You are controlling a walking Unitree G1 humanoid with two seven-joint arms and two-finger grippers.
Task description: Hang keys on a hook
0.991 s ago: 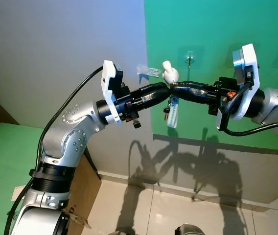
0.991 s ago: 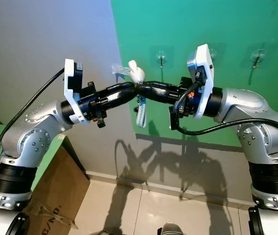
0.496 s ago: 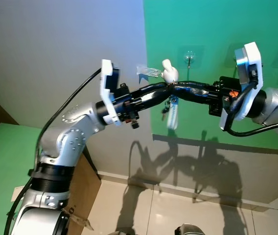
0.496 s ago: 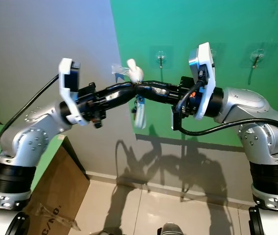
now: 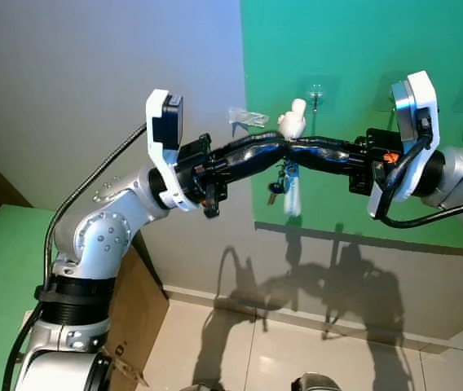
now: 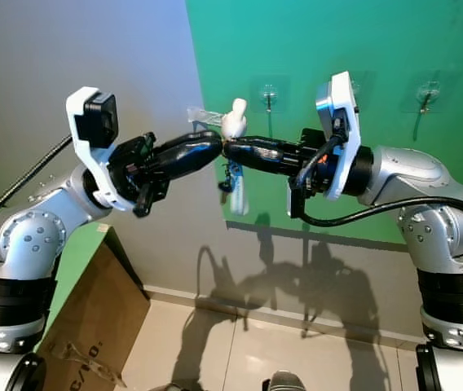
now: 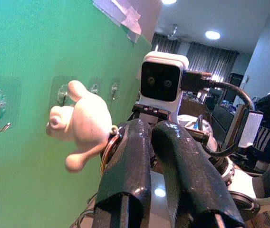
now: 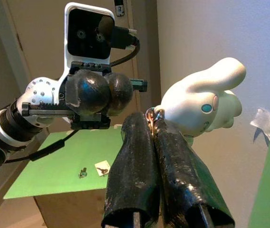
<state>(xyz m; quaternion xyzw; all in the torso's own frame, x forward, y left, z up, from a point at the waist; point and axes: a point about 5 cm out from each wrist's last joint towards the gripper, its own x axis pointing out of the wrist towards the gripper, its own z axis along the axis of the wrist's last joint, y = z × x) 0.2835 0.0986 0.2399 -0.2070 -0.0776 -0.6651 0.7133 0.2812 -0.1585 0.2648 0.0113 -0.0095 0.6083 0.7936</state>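
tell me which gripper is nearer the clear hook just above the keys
Right. The right gripper reaches in from the hook's own side, fingertips just below it at the keys. The left gripper meets the keys from the far side, slightly farther off.

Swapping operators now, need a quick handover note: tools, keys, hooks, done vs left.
Right tool: shut on the keys' ring, keys and white figure charm held up near the wall.
Left tool: tips meet the right tool at the ring; whether it grips is unclear.
Hooks: clear adhesive hook on the green wall, just beyond the charm, is bare.
Done: keys lifted to hook height.
Left: hang the ring on a hook, release.
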